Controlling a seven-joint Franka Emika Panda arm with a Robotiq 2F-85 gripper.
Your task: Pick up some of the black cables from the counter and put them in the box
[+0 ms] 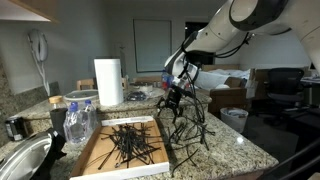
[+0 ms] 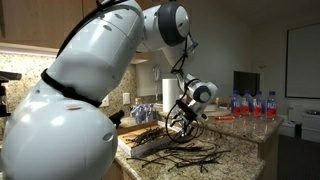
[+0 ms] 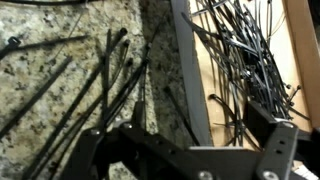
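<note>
Claw: gripper point(image 1: 172, 104) hanging released, jaws spreading wide, gripping nothing, hovering over box edge
Box: box point(image 1: 98, 158) sitting on counter point(image 1: 235, 150)
Cables: black cables lying heaped inside box; others sprawling on counter beside it

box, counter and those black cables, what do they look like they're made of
box: looks like plain cardboard, matte tan, with low, thin walls.
counter: polished stone, probably granite, judging by the beige-brown speckle and slight sheen.
black cables: thin, fairly stiff strands, likely plastic or rubber-coated. A few glint a little, but the pictures leave it open.
</note>
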